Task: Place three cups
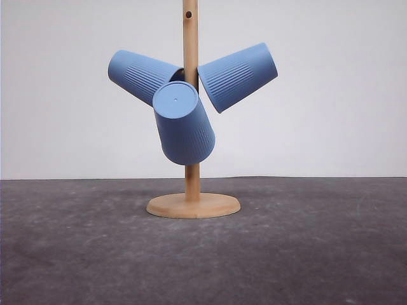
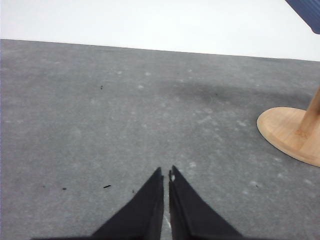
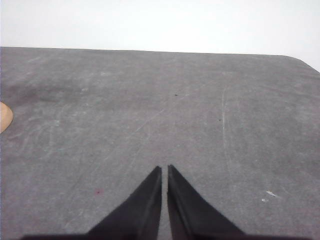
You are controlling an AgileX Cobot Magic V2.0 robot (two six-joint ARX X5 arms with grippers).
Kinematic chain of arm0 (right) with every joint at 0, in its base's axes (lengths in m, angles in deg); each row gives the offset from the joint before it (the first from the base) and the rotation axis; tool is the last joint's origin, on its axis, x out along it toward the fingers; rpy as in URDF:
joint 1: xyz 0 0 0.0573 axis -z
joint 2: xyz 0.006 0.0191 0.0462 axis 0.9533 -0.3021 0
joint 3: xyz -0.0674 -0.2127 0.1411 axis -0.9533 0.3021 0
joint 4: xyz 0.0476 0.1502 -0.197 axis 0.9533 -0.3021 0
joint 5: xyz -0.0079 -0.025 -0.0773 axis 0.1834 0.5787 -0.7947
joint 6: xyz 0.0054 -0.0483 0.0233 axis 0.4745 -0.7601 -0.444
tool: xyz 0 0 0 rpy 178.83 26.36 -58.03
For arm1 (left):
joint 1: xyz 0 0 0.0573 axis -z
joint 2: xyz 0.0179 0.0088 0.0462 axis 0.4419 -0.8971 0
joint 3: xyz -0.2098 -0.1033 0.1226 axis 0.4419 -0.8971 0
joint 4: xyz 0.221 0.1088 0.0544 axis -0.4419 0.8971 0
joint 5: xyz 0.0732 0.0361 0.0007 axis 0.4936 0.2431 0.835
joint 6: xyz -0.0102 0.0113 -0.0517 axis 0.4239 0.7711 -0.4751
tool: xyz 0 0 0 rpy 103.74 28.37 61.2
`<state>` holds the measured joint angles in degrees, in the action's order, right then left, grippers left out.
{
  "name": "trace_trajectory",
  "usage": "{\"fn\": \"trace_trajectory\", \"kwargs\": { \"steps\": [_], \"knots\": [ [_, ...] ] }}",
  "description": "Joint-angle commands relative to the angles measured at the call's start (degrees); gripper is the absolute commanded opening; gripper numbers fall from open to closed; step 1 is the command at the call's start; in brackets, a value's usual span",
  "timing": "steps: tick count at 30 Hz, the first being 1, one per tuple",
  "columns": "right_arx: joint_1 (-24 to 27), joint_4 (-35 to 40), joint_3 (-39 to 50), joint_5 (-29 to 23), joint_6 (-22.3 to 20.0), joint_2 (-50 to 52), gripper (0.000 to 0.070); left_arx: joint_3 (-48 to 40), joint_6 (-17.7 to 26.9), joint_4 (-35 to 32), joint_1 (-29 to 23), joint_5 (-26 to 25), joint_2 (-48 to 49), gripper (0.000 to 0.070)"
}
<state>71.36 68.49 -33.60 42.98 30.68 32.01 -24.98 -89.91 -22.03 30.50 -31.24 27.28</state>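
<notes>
1. Low over the grey desk (image 2: 90, 125), left claw (image 2: 166, 175): black fingers (image 2: 150, 205) pressed almost together, narrow, holding nothing, tips a hand's width above bare surface.
2. Off to one side of that claw, near but apart: round wooden base (image 2: 287, 132) of the stand, with the foot of its post rising from it. Dark blue corner of a cup (image 2: 307, 12) overhead at the frame's edge.
3. Over another bare stretch of desk, right claw (image 3: 164, 172): fingers (image 3: 145, 210) likewise nearly touching, narrow, empty. Small sliver of the wooden base (image 3: 4, 116) at the frame's edge, well apart from the tips. Rounded desk corner beyond.
4. At the middle of the desk toward its far edge, in the front view: stand (image 1: 191, 184) upright on its round base, post running up out of frame, a small hole near the top.
5. On the stand, off the desk, three light-blue ribbed cups, all mouth toward the post and bottoms outward:
   - left cup (image 1: 140, 75), tilted up and to the left;
   - right cup (image 1: 238, 76), tilted up and to the right;
   - front cup (image 1: 184, 127), bottom facing the camera, overlapping the post and part of the left cup.
6. Behind everything, plain white wall (image 1: 331, 127).
</notes>
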Motion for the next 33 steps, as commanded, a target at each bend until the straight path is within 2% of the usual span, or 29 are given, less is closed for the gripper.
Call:
{"fn": "trace_trajectory", "kwargs": {
  "steps": [1, 33],
  "knots": [
    [0.0, 0.5, 0.1, 0.0, 1.0, 0.1, 0.0016, -0.7, -0.2, -0.9, 0.1, 0.1, 0.0, 0.0],
    [0.0, 0.5, 0.1, 0.0, 1.0, 0.1, 0.0016, -0.6, -0.2, -0.9, 0.1, 0.1, 0.0, 0.0]
  ]
}}
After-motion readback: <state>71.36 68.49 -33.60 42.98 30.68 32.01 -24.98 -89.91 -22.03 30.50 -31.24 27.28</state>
